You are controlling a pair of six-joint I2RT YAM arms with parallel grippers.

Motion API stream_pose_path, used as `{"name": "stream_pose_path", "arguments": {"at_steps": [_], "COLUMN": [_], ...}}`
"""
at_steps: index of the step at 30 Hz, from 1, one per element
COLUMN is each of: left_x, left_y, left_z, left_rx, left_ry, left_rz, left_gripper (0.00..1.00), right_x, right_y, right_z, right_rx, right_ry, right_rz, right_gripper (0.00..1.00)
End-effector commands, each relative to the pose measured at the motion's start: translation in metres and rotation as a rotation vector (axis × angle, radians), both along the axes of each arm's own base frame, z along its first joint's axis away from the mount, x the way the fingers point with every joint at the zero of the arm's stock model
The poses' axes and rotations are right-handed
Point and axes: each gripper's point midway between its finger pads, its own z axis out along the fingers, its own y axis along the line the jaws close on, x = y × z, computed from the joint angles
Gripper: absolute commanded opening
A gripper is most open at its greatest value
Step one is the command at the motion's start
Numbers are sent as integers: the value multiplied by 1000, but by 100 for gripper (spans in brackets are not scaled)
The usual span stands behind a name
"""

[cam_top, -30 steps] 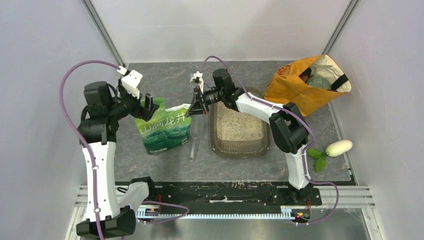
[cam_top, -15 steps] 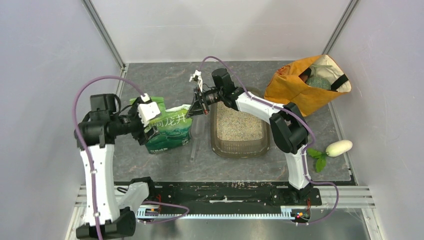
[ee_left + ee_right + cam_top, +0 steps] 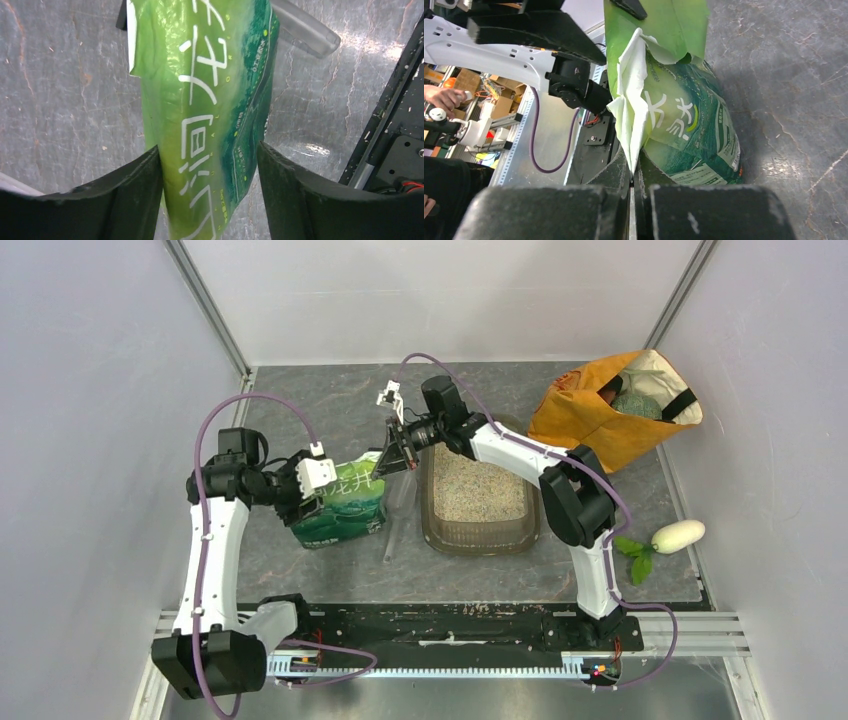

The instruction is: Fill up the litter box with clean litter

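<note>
Right wrist: right gripper (image 3: 630, 186) pinches green pouch (image 3: 684, 115)
Left gripper (image 3: 209, 150) gapes astride it at its 9 o'clock; contact unclear

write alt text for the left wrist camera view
A glossy green pouch with white characters fills the gap between the left gripper's two wide-set black fingers, seen close up. Behind it lies a grey marbled table, with a clear plastic piece at the top and a black frame at the right.
</note>
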Motion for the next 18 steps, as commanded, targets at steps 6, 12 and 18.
{"name": "stream_pose_path", "arguments": {"at_steps": [6, 12, 18], "left_x": [7, 6, 9], "left_y": [5, 6, 7], "left_z": [-6, -5, -2], "left_rx": [57, 74, 86], "left_ry": [-64, -105, -146], "left_rz": [-38, -52, -55], "left_gripper": [29, 12, 2], "right_x": [-10, -4, 4], "right_y": [0, -2, -2], "right_z": [35, 69, 49], "right_rx": [68, 73, -20], "right_ry": [-19, 51, 99], "right_rz": [83, 55, 3], "right_gripper": [23, 44, 0]}}
